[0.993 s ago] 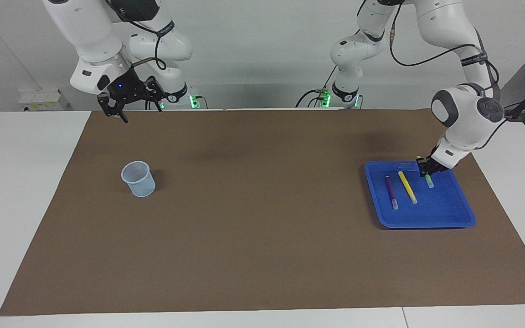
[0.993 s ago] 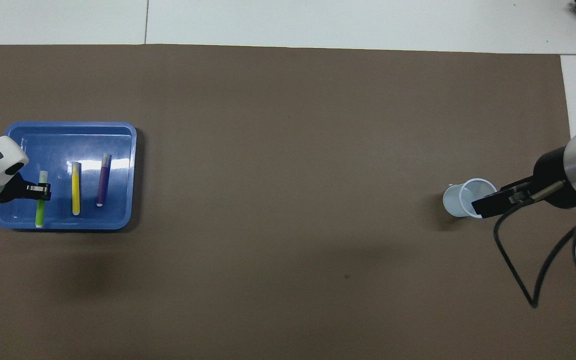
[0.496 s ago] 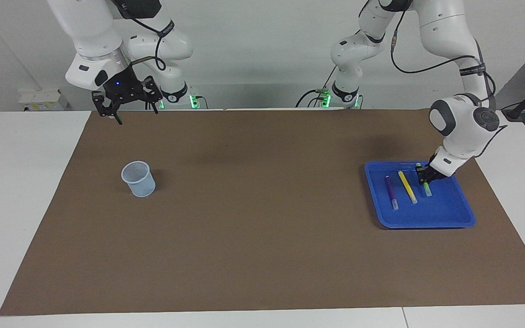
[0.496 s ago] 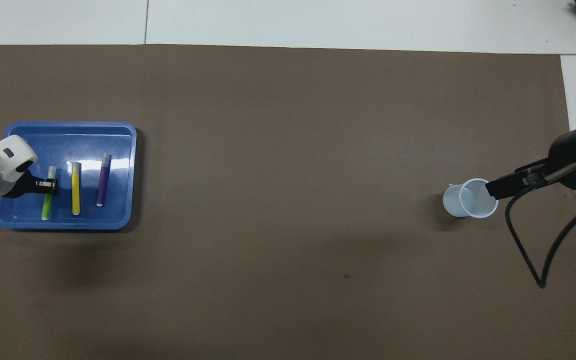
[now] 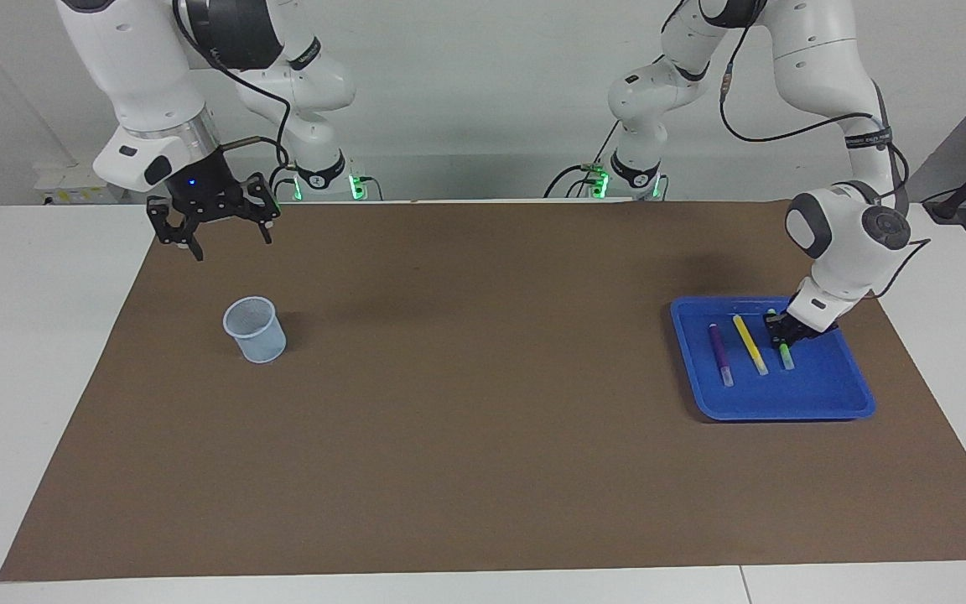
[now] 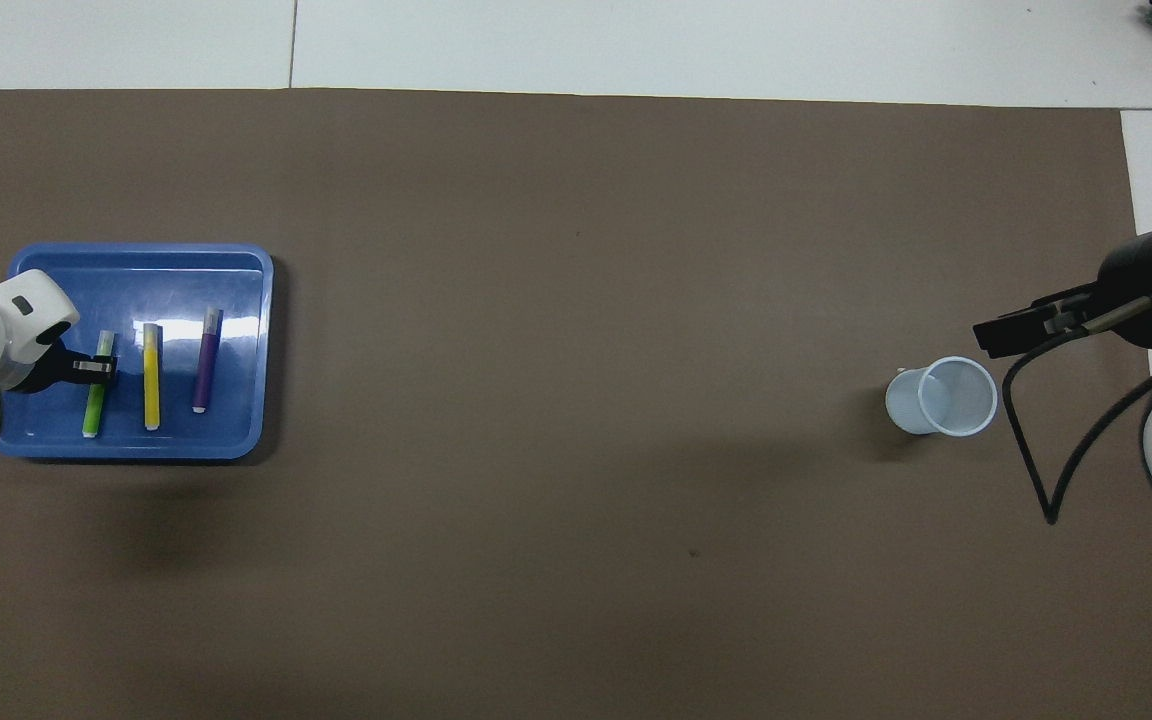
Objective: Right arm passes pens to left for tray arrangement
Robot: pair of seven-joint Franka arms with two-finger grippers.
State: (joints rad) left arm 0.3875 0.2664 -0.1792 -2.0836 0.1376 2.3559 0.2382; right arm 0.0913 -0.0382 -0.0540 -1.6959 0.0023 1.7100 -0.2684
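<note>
**Three pens in the tray**

My left gripper sits low in the blue tray at the green pen; whether it clamps that pen I cannot tell. The yellow pen and purple pen lie alongside it, all near the mat's edge at my left arm's end. My right gripper hangs spread apart, holding nothing, over the mat's corner near the translucent cup.

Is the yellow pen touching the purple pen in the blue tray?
Apart. The overhead view shows bare blue tray floor between the yellow pen and the purple pen along their whole length.
</note>
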